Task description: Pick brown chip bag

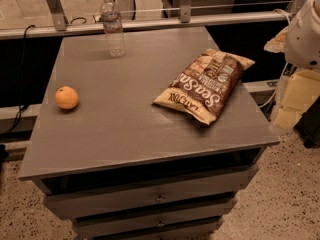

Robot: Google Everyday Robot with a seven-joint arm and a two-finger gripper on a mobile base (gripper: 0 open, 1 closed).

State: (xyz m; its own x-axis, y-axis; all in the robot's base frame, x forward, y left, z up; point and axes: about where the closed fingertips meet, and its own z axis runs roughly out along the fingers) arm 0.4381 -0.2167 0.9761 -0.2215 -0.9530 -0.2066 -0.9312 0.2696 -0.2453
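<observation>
The brown chip bag [205,84] lies flat on the right half of the grey cabinet top [125,119]. It is dark brown with cream-tan ends and white "Sea Salt" lettering, and it runs at an angle from near centre to back right. My gripper [295,101] shows only as a pale, blurred shape at the right edge of the view. It hangs below the white arm housing [305,31], off the cabinet's right side. It is apart from the bag and holds nothing that I can see.
An orange [66,97] sits near the left edge of the top. A clear water bottle [113,26] stands upright at the back. The cabinet has drawers [150,196] in front. A metal rail [150,21] runs behind it. Speckled floor lies around it.
</observation>
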